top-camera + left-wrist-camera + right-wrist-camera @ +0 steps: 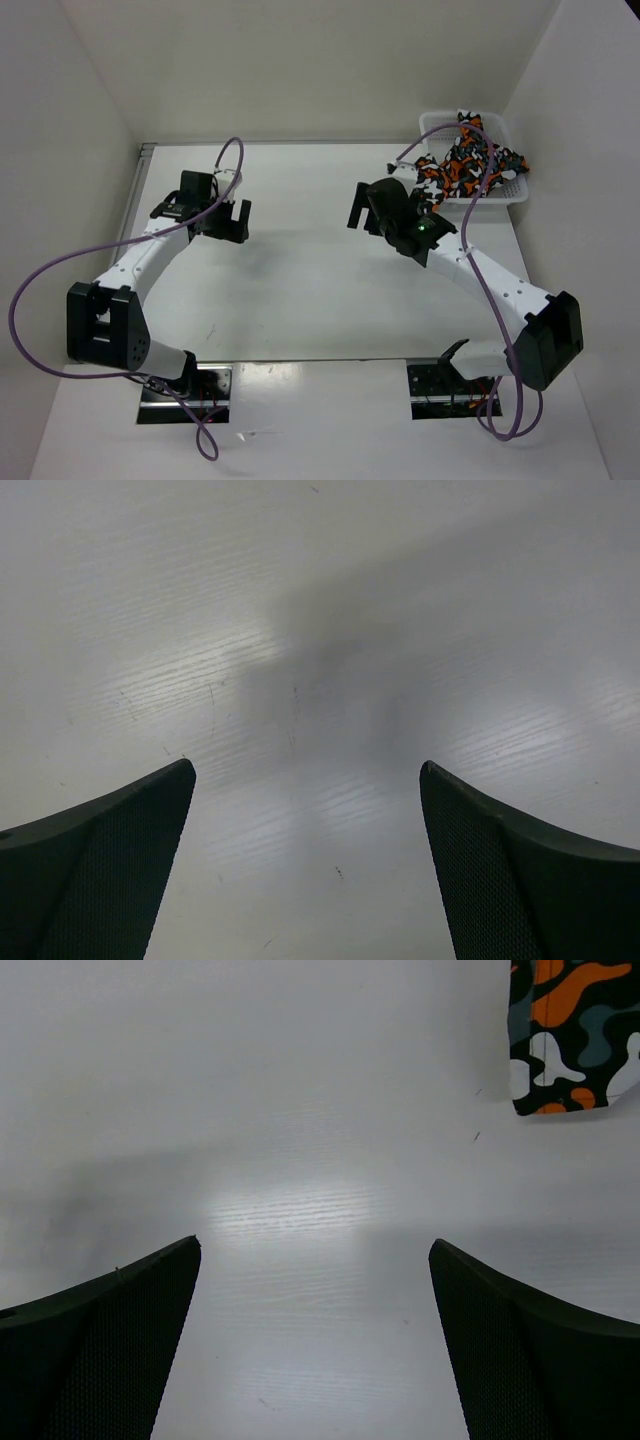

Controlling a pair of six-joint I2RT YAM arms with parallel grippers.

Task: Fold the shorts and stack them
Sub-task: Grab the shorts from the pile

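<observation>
The camouflage shorts (pixel 468 160) lie bunched in the white mesh basket (pixel 512 192) at the table's back right, with a part hanging over its near left side. A corner of the shorts (pixel 570 1030) shows at the top right of the right wrist view. My right gripper (pixel 362 212) is open and empty above the bare table, left of the basket; the right wrist view shows its gap (pixel 313 1260) over bare tabletop. My left gripper (pixel 232 220) is open and empty over the table's left part; the left wrist view shows its gap (pixel 307 780) with only tabletop beneath.
White walls close the table at the back and both sides. Purple cables loop from both arms, one (pixel 478 190) crossing in front of the basket. The arm bases stand at the near edge (pixel 300 365).
</observation>
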